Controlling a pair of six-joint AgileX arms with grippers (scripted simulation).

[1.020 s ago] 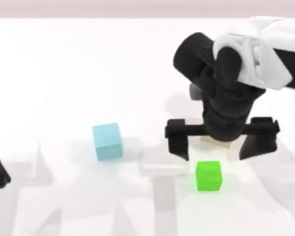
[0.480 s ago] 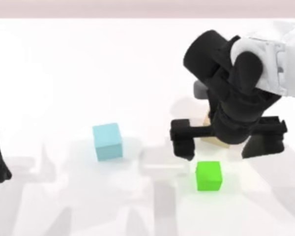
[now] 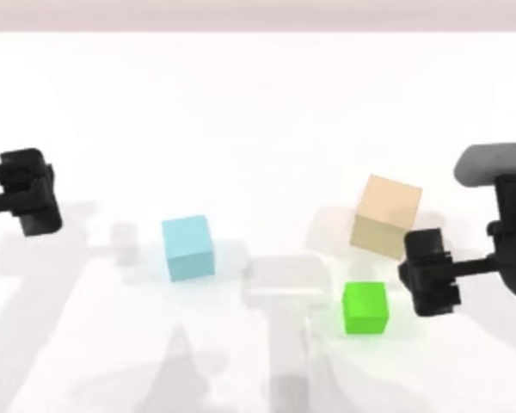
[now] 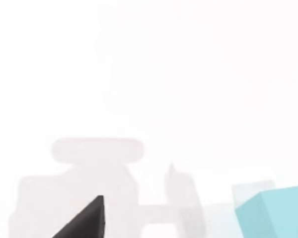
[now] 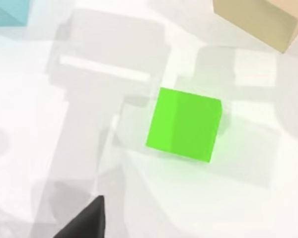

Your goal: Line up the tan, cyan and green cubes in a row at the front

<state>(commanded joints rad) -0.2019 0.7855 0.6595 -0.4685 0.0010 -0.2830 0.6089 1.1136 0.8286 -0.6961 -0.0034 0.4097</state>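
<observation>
Top view alone shows tan cube (image 3: 385, 217).

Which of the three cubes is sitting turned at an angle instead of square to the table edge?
The tan cube, the largest, toward the table's right. It sits rotated, while the cyan cube and the green cube lie nearly square to the edge.

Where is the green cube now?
In the top view the green cube sits on the table's right half near the front, just in front of the tan cube, apart from both.
</observation>
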